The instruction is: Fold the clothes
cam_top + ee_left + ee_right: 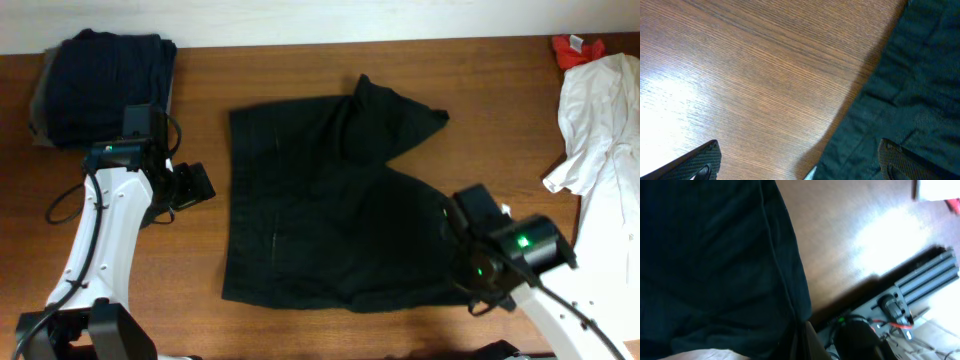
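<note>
A large black wrinkled garment [320,200] lies spread in the middle of the table, with a folded-over flap at its top right. My left gripper [197,184] is open just left of the garment's left edge. In the left wrist view the gripper [800,165] straddles that edge of the black cloth [905,85], touching nothing. My right gripper [458,216] is at the garment's lower right edge. In the right wrist view the gripper [807,342] is shut on the black cloth [715,255], with the fingers showing at the bottom edge of the view.
A navy folded pile [105,80] on a grey piece [38,105] sits at the back left. A white garment [605,130] and a small red one [578,47] lie at the right edge. The right arm's base and rail [925,282] stand at the front.
</note>
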Tool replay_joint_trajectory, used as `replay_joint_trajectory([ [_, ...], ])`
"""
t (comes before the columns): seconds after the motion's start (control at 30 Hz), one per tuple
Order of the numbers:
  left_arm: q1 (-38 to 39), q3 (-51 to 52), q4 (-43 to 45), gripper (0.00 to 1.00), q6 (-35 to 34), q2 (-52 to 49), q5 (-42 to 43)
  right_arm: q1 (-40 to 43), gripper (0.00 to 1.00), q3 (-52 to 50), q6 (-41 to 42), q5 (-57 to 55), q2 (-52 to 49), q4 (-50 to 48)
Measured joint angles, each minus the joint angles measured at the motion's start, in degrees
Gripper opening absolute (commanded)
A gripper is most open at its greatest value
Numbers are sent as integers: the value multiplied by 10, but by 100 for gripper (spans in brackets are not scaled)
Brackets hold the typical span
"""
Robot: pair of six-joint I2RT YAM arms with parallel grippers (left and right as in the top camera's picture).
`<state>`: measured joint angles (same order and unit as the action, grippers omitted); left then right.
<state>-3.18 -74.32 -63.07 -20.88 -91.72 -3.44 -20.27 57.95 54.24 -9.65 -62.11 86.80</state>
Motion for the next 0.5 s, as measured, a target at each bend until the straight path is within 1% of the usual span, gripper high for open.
replay_joint_trajectory([
  [0.03,0,0,0,99,0,0,0,-8,6,-14,12,0,16,-2],
  [0.1,0,0,3,99,0,0,5,-22,72,-29,26,4,42,-13],
  [0.13,0,0,5,99,0,0,10,-27,98,-31,30,7,50,-23],
  [0.23,0,0,17,99,0,0,42,-35,99,-31,25,12,63,-46],
  [0.33,5,0,31,99,3,0,78,-36,99,-31,12,21,53,-59],
  [0.43,24,0,44,98,7,0,102,-36,98,-31,5,26,36,-71],
  [0.5,43,1,64,97,9,0,108,-36,98,-31,-18,37,24,-103],
])
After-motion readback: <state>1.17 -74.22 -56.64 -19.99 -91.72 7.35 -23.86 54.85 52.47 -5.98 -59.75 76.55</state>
